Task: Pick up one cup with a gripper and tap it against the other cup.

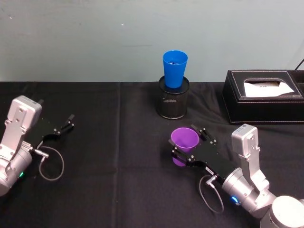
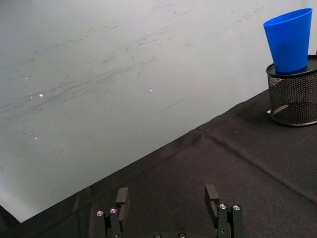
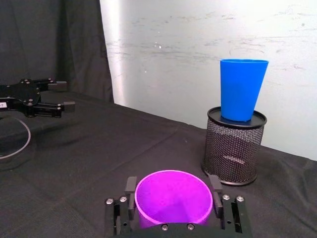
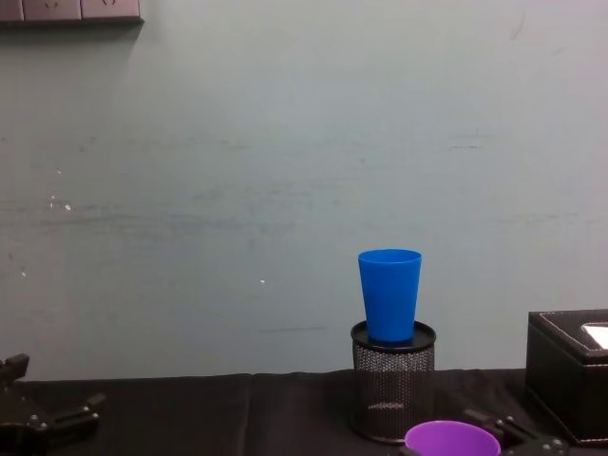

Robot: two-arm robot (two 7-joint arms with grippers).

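Both arms were silver-grey, jointed in rounded cylinders, each with a boxy light-grey block at the wrist. The right gripper (image 1: 195, 142) and left gripper (image 1: 69, 120) were flat black plates ending in slim black fingers, studded with small silver screws. A thin grey cable looped beside each wrist. A blue light glowed on the right wrist, a green one on the left.
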